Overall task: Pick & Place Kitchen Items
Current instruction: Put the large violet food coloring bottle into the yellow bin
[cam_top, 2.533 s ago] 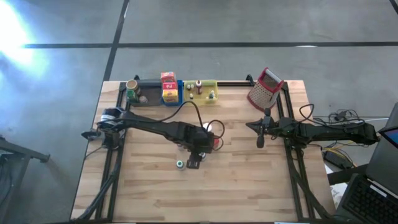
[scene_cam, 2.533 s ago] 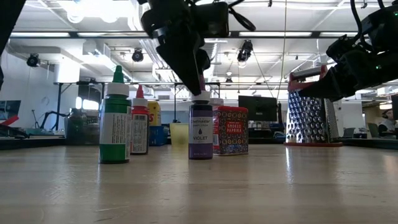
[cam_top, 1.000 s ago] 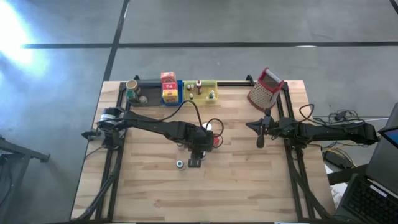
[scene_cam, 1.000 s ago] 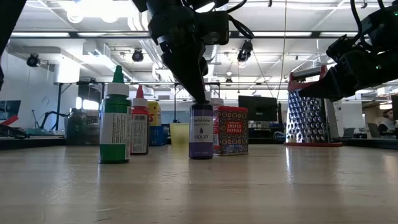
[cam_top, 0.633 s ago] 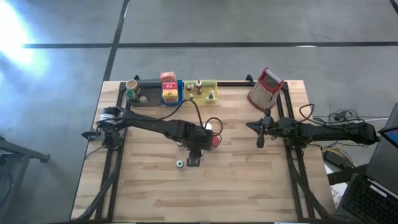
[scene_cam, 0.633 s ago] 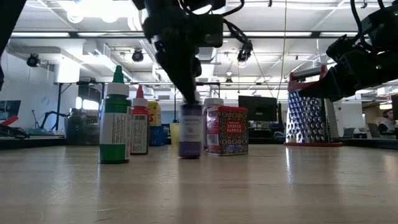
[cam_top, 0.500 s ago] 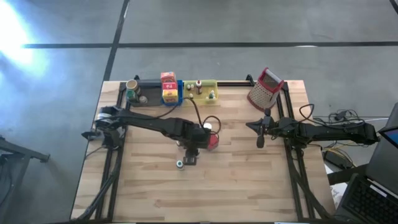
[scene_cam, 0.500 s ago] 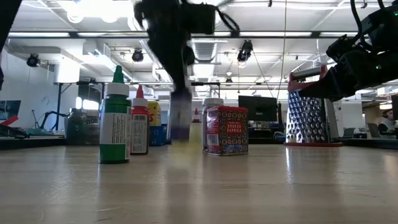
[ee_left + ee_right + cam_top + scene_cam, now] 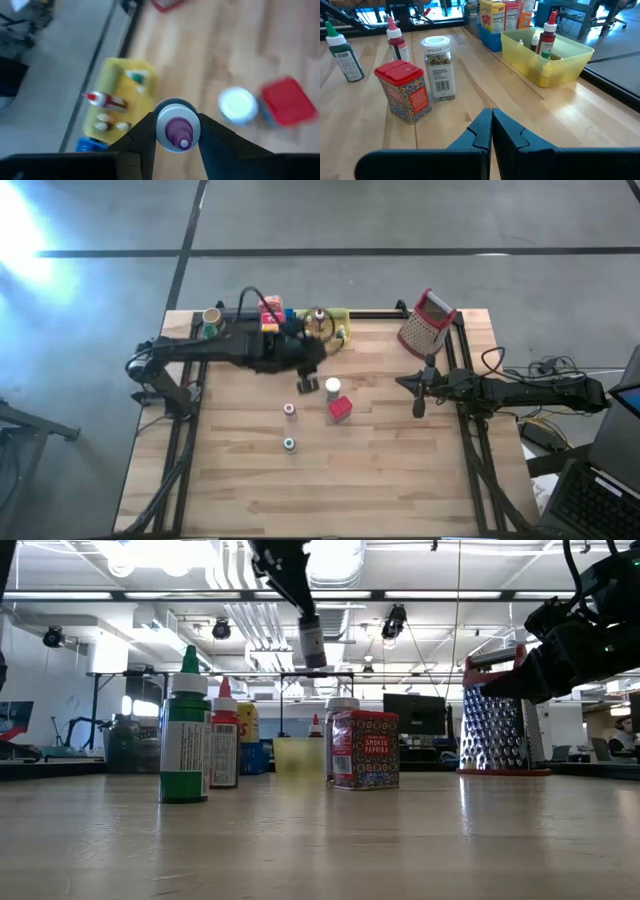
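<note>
My left gripper [image 9: 307,384] is shut on a small violet bottle [image 9: 313,643] and hangs high over the table, just near of the yellow tray [image 9: 331,326]. In the left wrist view the bottle's purple cap [image 9: 178,132] shows between the fingers. On the table stand a green-capped bottle [image 9: 289,444], a red-capped bottle [image 9: 289,409], a white-lidded spice jar [image 9: 333,387] and a red paprika tin [image 9: 340,409]. My right gripper [image 9: 418,406] waits shut at the table's right side, near the grater [image 9: 428,322]. My left gripper pinches the violet bottle between its two fingers [image 9: 143,137], at its upper end around the cap [image 9: 172,116]. The fingers come from above, pointing down. The bottle body [image 9: 314,648] hangs below them, lifted clear of the table and slightly tilted.
Grey [image 9: 232,332], blue [image 9: 286,330] and yellow trays line the far edge and hold boxes and small bottles [image 9: 549,30]. The metal grater [image 9: 495,720] stands at the far right. The near half of the table [image 9: 380,480] is bare wood.
My left gripper, shut on the violet bottle, has lifted it off the table from beside the paprika tin. It has carried the bottle up and toward the far edge, to just near of the yellow tray. The jar and tin stay in place.
</note>
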